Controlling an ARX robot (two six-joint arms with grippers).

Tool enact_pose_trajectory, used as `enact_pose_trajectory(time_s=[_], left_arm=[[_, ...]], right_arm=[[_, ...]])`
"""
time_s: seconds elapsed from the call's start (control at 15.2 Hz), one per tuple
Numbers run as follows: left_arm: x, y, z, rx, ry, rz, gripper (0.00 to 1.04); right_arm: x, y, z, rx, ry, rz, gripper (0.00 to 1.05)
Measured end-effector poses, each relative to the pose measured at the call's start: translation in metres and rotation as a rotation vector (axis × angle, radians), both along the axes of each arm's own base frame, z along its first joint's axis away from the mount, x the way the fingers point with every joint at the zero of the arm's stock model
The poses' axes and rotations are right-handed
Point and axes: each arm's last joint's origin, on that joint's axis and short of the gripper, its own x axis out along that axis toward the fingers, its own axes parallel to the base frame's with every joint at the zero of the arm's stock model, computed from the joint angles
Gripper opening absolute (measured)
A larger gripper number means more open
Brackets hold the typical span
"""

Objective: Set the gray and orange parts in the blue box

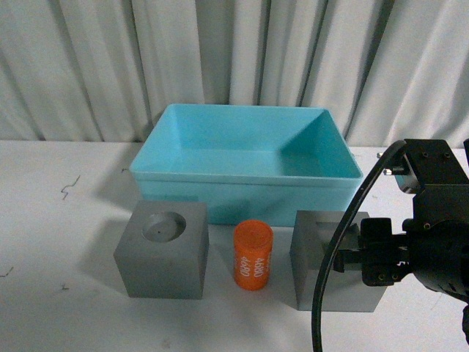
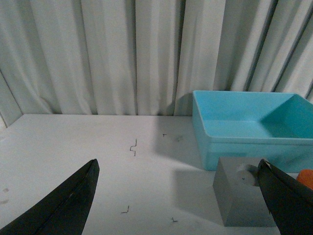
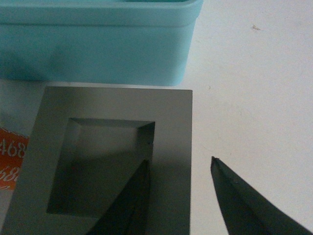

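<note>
Blue box [image 1: 220,198], far centre, empty; nothing placed yet. Round-recess cube [image 1: 163,253], orange cylinder [image 1: 253,257], square-recess cube [image 1: 315,271] line near side, left to right. Right gripper [image 3: 180,160], jaws apart, straddles square-recess cube's right wall. Left gripper [image 2: 178,164] spread wide, holding nothing.

tabletop [image 1: 58,242]: white, a few small dark marks [image 1: 69,185]
blue box [image 1: 242,174]: rests at the back
round-recess gray cube [image 1: 163,253]: before the box's left end
orange cylinder [image 1: 253,255]: upright, before its middle
square-recess gray cube [image 1: 304,264]: before its right end
</note>
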Motion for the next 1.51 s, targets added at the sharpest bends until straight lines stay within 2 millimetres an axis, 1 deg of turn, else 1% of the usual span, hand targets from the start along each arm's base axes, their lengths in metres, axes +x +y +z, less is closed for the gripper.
enact_pose_trajectory(time_s=[0.07, 0.13, 0.2, 0.26, 0.39, 0.46, 0.59, 0.66, 0.72, 0.79, 0.85, 0.92, 1.12, 1.18, 1.32, 1.38, 1.45, 1.51], left_arm=[[0.000, 0.000, 0.000, 0.000, 0.000, 0.000, 0.98], [0.000, 0.000, 0.000, 0.000, 0.000, 0.000, 0.98], [0.000, 0.000, 0.000, 0.000, 0.000, 0.000, 0.98], [0.000, 0.000, 0.000, 0.000, 0.000, 0.000, 0.98], [0.000, 0.000, 0.000, 0.000, 0.000, 0.000, 0.98], [0.000, 0.000, 0.000, 0.000, 0.000, 0.000, 0.98], [0.000, 0.000, 0.000, 0.000, 0.000, 0.000, 0.98], [0.000, 0.000, 0.000, 0.000, 0.000, 0.000, 0.98], [0.000, 0.000, 0.000, 0.000, 0.000, 0.000, 0.98], [0.000, 0.000, 0.000, 0.000, 0.000, 0.000, 0.98], [0.000, 0.000, 0.000, 0.000, 0.000, 0.000, 0.98], [0.000, 0.000, 0.000, 0.000, 0.000, 0.000, 0.98], [0.000, 0.000, 0.000, 0.000, 0.000, 0.000, 0.98], [0.000, 0.000, 0.000, 0.000, 0.000, 0.000, 0.98], [0.000, 0.000, 0.000, 0.000, 0.000, 0.000, 0.98], [0.000, 0.000, 0.000, 0.000, 0.000, 0.000, 0.98], [0.000, 0.000, 0.000, 0.000, 0.000, 0.000, 0.98], [0.000, 0.000, 0.000, 0.000, 0.000, 0.000, 0.98]], right_arm=[[0.000, 0.000, 0.000, 0.001, 0.001, 0.000, 0.39], [-0.001, -0.001, 0.000, 0.005, 0.001, -0.004, 0.32], [-0.004, -0.002, 0.000, 0.007, 0.003, -0.010, 0.22], [-0.007, -0.005, 0.003, 0.005, 0.008, -0.018, 0.19], [-0.017, -0.010, 0.015, -0.007, 0.017, -0.036, 0.18], [-0.022, -0.014, 0.032, 0.003, -0.013, -0.040, 0.18], [-0.024, -0.024, 0.092, 0.050, -0.185, -0.049, 0.18], [-0.018, -0.030, 0.132, 0.070, -0.332, -0.058, 0.18], [-0.008, -0.033, 0.162, 0.081, -0.454, -0.067, 0.18], [0.006, -0.034, 0.179, 0.076, -0.546, -0.075, 0.18], [0.025, -0.031, 0.183, 0.074, -0.597, -0.079, 0.18], [0.044, -0.027, 0.177, 0.067, -0.593, -0.078, 0.18], [0.102, -0.013, 0.150, 0.075, -0.549, -0.087, 0.18], [0.116, -0.008, 0.142, 0.086, -0.533, -0.096, 0.18], [0.138, 0.004, 0.124, 0.116, -0.488, -0.101, 0.18], [0.146, 0.012, 0.110, 0.132, -0.458, -0.100, 0.18], [0.153, 0.026, 0.090, 0.152, -0.402, -0.088, 0.18], [0.156, 0.031, 0.081, 0.162, -0.378, -0.089, 0.18]])
